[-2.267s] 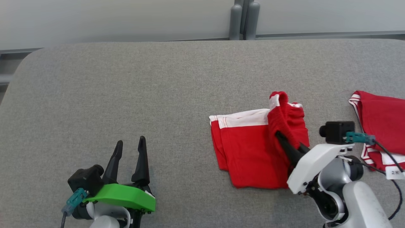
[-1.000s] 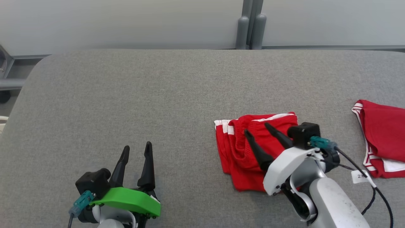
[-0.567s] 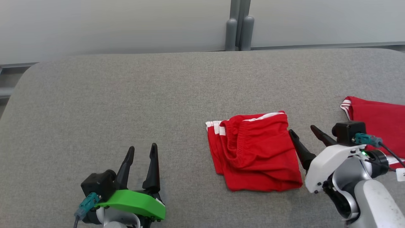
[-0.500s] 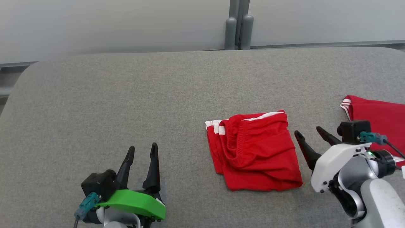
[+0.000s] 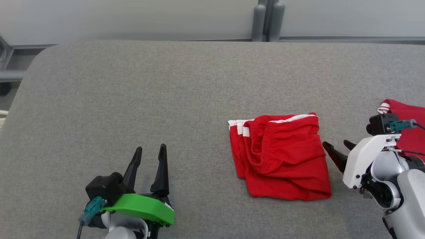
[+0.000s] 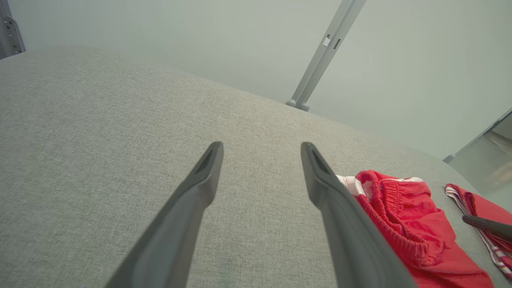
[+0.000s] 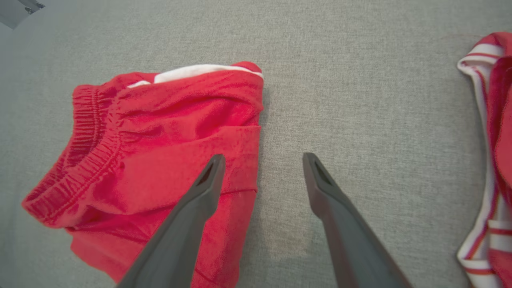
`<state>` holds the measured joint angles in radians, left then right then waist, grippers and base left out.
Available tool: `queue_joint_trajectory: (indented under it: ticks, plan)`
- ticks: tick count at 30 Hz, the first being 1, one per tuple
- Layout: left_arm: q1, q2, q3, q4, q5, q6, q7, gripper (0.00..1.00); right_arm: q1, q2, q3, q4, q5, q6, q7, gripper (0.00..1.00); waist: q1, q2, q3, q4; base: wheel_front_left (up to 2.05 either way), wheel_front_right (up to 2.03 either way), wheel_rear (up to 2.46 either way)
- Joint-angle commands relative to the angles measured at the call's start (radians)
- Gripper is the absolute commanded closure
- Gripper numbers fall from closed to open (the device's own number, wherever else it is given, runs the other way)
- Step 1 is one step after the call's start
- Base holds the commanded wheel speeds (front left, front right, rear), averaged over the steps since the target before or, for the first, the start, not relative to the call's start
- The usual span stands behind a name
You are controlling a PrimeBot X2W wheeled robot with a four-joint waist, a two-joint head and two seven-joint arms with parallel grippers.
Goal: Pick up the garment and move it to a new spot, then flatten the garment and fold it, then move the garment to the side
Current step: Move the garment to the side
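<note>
Grey fabric-covered surface (image 5: 132, 99), rounded at the far-left corner. A folded red garment (image 5: 282, 162) with white trim lies flat right of centre, elastic waistband toward the left. A second red garment (image 5: 411, 109), white-striped edge, lies at the right edge, apart from the first.

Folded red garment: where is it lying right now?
The folded red garment lies right of centre in the head view on the grey table, just left of the right gripper, with a second red garment beyond it.
</note>
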<state>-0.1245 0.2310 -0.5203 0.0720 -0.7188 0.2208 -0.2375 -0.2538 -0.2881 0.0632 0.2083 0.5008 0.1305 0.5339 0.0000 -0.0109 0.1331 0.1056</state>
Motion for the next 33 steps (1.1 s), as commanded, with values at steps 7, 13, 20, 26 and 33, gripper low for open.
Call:
queue_joint_trajectory:
  ticks: [7, 13, 20, 26, 33]
  plan:
    - [-0.030, 0.006, 0.006, 0.002, 0.011, 0.003, 0.001, 0.00, -0.070, -0.031, 0.032, 0.114, 0.075, 0.000, 0.055, 0.00, 0.0000, 0.0109, 0.044, 0.068, 0.00, 0.00, 0.00]
    - [-0.034, 0.008, 0.006, 0.004, 0.010, 0.003, -0.001, 0.00, -0.107, -0.048, 0.076, 0.184, 0.129, 0.000, 0.094, 0.00, 0.0000, 0.0109, 0.051, 0.084, 0.00, 0.00, 0.00]
    - [-0.037, 0.009, 0.009, 0.004, 0.009, 0.007, -0.004, 0.00, -0.146, -0.051, 0.120, 0.241, 0.140, 0.000, 0.043, 1.00, 0.0000, 0.0109, 0.053, 0.071, 0.00, 0.00, 0.00]
    - [-0.045, 0.012, 0.005, -0.016, 0.011, -0.001, -0.005, 0.00, -0.181, -0.072, 0.147, 0.239, 0.159, 0.000, 0.006, 1.00, 0.0000, 0.0109, 0.052, 0.030, 0.00, 0.00, 0.00]
    - [-0.063, 0.015, -0.013, -0.051, 0.028, -0.001, 0.003, 0.00, -0.221, -0.129, 0.198, 0.199, 0.173, 0.000, 0.030, 1.00, 0.0000, 0.0109, 0.057, -0.080, 0.00, 0.00, 0.00]
